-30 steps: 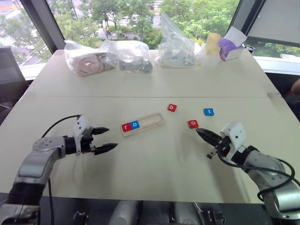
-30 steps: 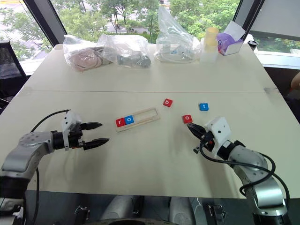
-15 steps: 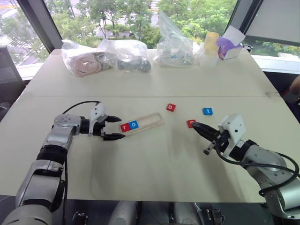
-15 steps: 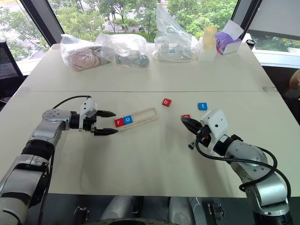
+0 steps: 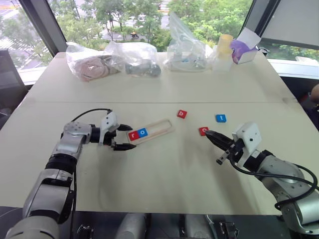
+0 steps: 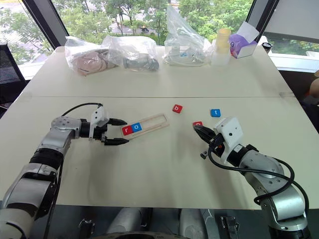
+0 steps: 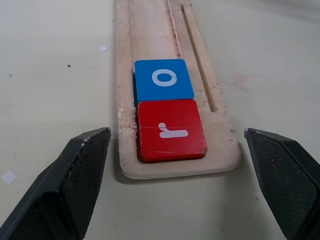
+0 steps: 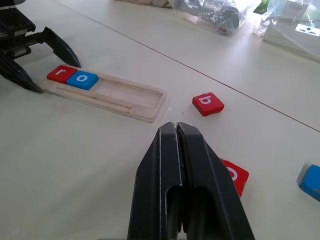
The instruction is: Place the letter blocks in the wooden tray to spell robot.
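The wooden tray (image 5: 162, 127) lies slanted at the table's middle. A red r block (image 5: 133, 135) and a blue o block (image 5: 143, 132) sit side by side at its left end (image 7: 175, 167). My left gripper (image 5: 132, 138) is open, one finger (image 7: 80, 165) on each side of that end, touching neither tray nor blocks. Loose on the table to the right are a red b block (image 5: 182, 114), a red o block (image 5: 203, 131) and a blue t block (image 5: 221, 118). My right gripper (image 5: 209, 134) is shut and empty, its tip just beside the red o block (image 8: 234, 176).
Several clear plastic bags (image 5: 117, 59) line the table's far side, with a stack of yellow cups (image 5: 225, 47) and a purple-and-white box (image 5: 244, 47) at the far right. A seam (image 5: 149, 102) crosses the table behind the tray.
My left gripper has moved right and forward, from well left of the tray to straddling its left end, and has stayed open. The right gripper has stayed by the red o block.
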`<action>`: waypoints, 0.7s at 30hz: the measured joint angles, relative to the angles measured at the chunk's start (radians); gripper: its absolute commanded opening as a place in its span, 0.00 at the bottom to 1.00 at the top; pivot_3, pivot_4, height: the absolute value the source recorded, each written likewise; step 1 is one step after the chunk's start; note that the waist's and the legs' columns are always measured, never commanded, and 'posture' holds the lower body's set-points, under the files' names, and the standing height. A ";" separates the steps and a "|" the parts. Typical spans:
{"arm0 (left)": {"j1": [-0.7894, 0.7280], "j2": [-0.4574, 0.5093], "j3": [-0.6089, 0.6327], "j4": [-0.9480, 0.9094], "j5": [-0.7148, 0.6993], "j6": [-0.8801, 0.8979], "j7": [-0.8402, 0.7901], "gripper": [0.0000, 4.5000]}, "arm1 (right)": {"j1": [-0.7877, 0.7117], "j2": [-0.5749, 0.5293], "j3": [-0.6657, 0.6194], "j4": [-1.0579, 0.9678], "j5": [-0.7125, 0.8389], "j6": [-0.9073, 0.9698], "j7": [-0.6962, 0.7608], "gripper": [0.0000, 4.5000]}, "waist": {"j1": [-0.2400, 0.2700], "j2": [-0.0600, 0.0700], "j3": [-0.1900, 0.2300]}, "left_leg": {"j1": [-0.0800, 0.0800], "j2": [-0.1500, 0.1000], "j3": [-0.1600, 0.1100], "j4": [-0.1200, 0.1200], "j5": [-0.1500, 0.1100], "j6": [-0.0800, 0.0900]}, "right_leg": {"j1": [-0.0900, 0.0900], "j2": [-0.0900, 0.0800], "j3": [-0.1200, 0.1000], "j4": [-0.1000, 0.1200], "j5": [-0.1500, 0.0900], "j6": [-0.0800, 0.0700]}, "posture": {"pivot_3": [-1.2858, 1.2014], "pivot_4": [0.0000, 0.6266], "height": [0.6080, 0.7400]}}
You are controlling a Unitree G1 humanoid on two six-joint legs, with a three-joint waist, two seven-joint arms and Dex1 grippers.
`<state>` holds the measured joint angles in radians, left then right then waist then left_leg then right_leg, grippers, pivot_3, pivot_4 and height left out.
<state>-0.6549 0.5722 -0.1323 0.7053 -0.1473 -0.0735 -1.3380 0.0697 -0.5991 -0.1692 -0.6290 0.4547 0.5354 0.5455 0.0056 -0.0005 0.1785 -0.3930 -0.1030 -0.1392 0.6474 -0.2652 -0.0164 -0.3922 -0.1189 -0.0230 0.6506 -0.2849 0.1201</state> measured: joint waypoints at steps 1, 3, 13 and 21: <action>0.000 -0.003 0.000 0.000 0.006 -0.006 0.009 1.00 | 0.000 0.000 0.000 0.000 0.000 -0.001 0.000 0.00 | 0.000 0.000 0.000 | 0.000 0.000 0.000 0.000 0.000 0.000 | 0.000 0.000 0.000 0.000 0.000 0.000 | 0.52 0.24 1.00; 0.000 -0.007 0.000 0.000 0.013 -0.019 0.022 1.00 | 0.000 0.000 0.000 0.000 0.000 -0.003 0.000 0.00 | 0.001 0.000 0.000 | 0.000 0.000 0.000 0.000 0.000 0.000 | 0.000 0.000 0.000 0.000 0.000 0.000 | 0.52 0.24 1.00; 0.017 -0.010 0.000 0.002 0.029 -0.065 0.041 1.00 | 0.000 0.000 0.000 0.000 -0.001 -0.018 0.001 0.00 | -0.001 0.000 0.000 | 0.001 0.000 0.000 0.000 0.000 0.000 | 0.001 0.000 0.000 0.001 0.000 0.000 | 0.52 0.24 1.00; 0.020 -0.013 -0.001 0.037 0.029 -0.115 0.034 0.82 | 0.000 -0.002 0.000 0.000 -0.001 -0.018 0.003 0.00 | -0.005 0.000 -0.002 | 0.003 0.000 0.000 0.000 0.000 0.000 | 0.002 0.000 0.000 0.001 0.000 0.000 | 0.52 0.24 1.00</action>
<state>-0.6352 0.5594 -0.1331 0.7424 -0.1187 -0.1888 -1.3041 0.0699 -0.6007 -0.1692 -0.6290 0.4539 0.5171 0.5486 0.0003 -0.0005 0.1765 -0.3905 -0.1029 -0.1392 0.6477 -0.2651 -0.0165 -0.3903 -0.1187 -0.0229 0.6518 -0.2849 0.1201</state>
